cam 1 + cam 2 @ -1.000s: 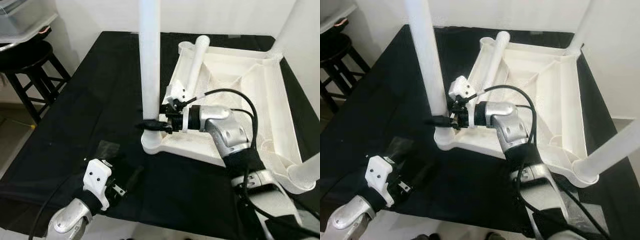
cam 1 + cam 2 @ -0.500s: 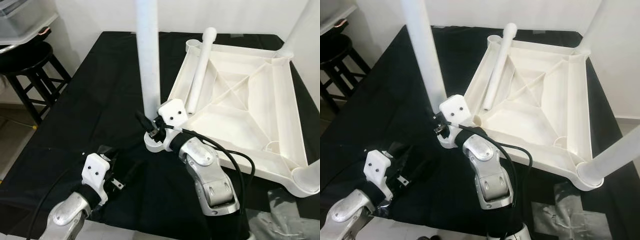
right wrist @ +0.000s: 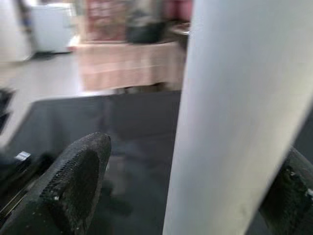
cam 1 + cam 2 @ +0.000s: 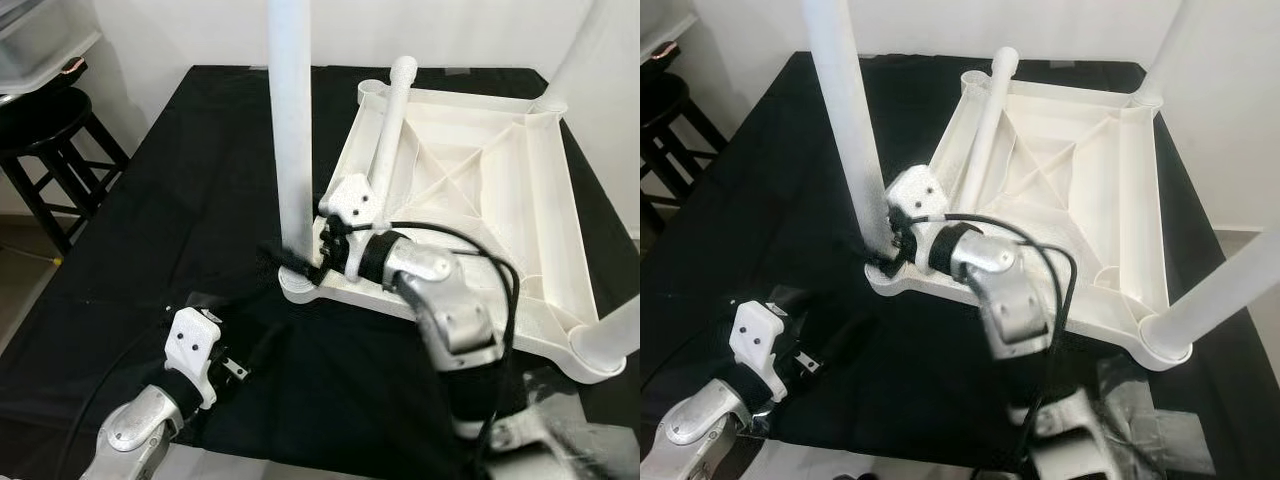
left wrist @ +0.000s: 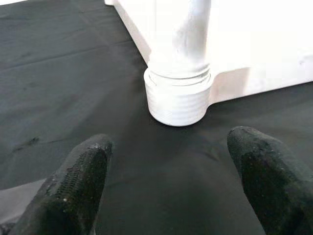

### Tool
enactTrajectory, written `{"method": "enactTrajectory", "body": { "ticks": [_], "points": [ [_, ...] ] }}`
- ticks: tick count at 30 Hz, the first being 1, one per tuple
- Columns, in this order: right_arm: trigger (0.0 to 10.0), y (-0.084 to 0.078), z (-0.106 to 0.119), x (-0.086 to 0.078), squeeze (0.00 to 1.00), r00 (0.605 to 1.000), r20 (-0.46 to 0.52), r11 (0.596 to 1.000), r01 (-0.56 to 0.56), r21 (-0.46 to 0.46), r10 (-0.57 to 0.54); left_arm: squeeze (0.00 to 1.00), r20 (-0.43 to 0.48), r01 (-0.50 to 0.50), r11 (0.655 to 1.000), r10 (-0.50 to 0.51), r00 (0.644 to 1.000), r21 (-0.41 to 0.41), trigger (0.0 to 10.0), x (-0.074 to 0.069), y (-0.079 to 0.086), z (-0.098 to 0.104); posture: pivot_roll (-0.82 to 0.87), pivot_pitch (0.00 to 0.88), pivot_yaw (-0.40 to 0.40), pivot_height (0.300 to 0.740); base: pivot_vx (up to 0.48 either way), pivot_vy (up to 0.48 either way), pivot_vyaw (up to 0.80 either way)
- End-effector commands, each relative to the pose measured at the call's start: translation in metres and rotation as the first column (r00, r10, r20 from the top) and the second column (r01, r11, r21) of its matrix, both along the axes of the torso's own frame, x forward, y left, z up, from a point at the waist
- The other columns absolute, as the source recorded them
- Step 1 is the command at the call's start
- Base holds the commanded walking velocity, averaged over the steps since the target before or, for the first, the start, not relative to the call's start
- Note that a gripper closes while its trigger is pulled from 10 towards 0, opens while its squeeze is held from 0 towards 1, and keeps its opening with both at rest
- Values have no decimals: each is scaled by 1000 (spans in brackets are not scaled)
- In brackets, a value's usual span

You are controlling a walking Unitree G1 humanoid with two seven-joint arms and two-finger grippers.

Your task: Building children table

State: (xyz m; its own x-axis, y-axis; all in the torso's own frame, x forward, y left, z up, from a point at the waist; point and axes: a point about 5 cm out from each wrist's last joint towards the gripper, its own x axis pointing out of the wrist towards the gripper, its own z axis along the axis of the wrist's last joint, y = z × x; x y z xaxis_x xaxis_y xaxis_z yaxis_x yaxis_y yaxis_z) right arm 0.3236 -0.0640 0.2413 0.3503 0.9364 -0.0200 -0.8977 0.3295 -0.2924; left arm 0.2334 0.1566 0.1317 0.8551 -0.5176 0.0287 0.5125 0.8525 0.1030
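The white children's table (image 4: 560, 190) lies upside down on a black cloth. One white leg (image 4: 290, 130) stands upright in the near-left corner socket (image 5: 178, 95). My right gripper (image 4: 292, 260) is at that leg's base, open. Its fingers (image 3: 78, 181) straddle the leg (image 3: 239, 98), with a gap on one side. A loose leg (image 4: 390, 120) lies across the far-left corner. Two more legs stand at the far right (image 4: 590, 45) and near right (image 4: 620, 335). My left gripper (image 4: 262, 345) rests low on the cloth, open, pointing at the socket from a short distance.
A black stool (image 4: 40, 130) stands off the table's left side, with a clear bin (image 4: 40, 25) above it. Crumpled clear plastic (image 4: 1140, 405) lies on the cloth at the near right. A white wall runs behind, and the cloth's near edge is close to my arms.
My right forearm has swung around the upright leg's base, from its right side to the front and back. The head view shifted meanwhile. The left gripper stayed put.
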Motion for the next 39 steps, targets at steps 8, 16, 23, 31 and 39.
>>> {"method": "enactTrajectory", "body": {
  "ticks": [8,16,23,31,39],
  "points": [
    [10000,11,7,10,0,937,-108,935,-343,-89,333,0,-28,1,1000,-1,1000,0,8627,-5,-2,-8,8,190,4,740,0,0,0],
    [0,18,8,23,0,914,-157,917,-390,-81,375,0,-32,2,1000,-2,999,-1,8588,-8,-2,-8,20,203,3,740,0,0,0],
    [0,14,6,25,0,913,-159,919,-389,-69,375,0,-34,2,1000,-3,999,-4,8471,-9,-2,-8,15,208,7,740,0,0,0],
    [0,-10,-9,31,0,996,-92,1000,19,-7,-20,0,-33,0,1000,-1,999,-8,8510,-10,1,-6,5,223,15,740,0,0,0],
    [0,14,-85,-19,0,834,-59,833,538,-133,-548,0,-33,0,1000,0,999,-9,8392,-6,6,-5,-22,221,51,740,0,0,0]
  ]
}}
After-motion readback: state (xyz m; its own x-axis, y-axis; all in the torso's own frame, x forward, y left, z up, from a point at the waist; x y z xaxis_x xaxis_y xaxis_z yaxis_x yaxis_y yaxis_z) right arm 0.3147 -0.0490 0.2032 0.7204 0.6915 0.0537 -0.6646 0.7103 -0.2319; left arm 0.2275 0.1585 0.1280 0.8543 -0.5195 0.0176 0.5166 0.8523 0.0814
